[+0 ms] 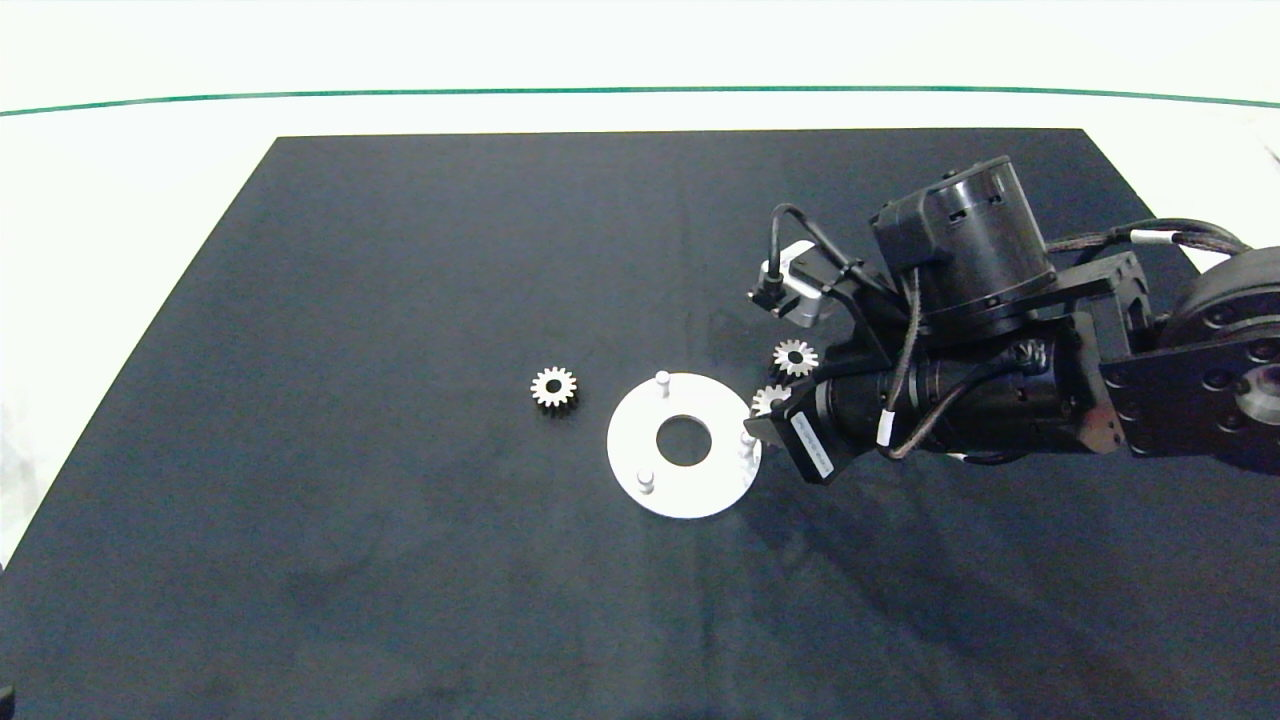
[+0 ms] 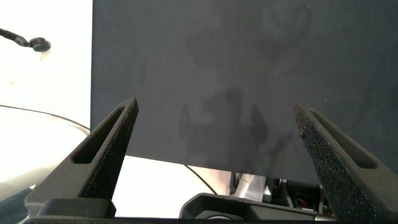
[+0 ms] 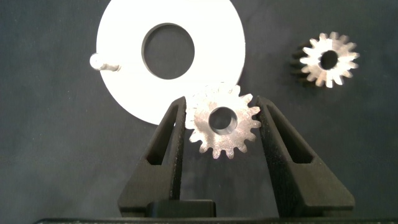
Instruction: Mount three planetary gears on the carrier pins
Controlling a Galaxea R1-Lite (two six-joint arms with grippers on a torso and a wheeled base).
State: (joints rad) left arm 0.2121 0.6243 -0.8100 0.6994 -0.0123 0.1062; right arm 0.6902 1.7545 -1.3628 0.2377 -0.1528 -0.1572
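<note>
Your right gripper (image 3: pixel 222 124) clamps one gear (image 3: pixel 222 122) flat between its fingers, bore free, at the right rim of the disc (image 1: pixel 683 443) — just beside the right pin (image 1: pixel 746 439), presumably to line bore over peg. All three pins are bare. A second gear (image 1: pixel 795 357) lies right of the disc by the arm; the third (image 1: pixel 553 387) waits on the mat (image 1: pixel 400 300) to the left. Your left gripper (image 2: pixel 214 137) hangs spread and empty, out of the way.

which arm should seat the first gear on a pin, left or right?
Right. The right gripper is already shut on a gear at the disc rim, beside the nearest pin. The left gripper is open and empty over bare mat, out of the head view.
</note>
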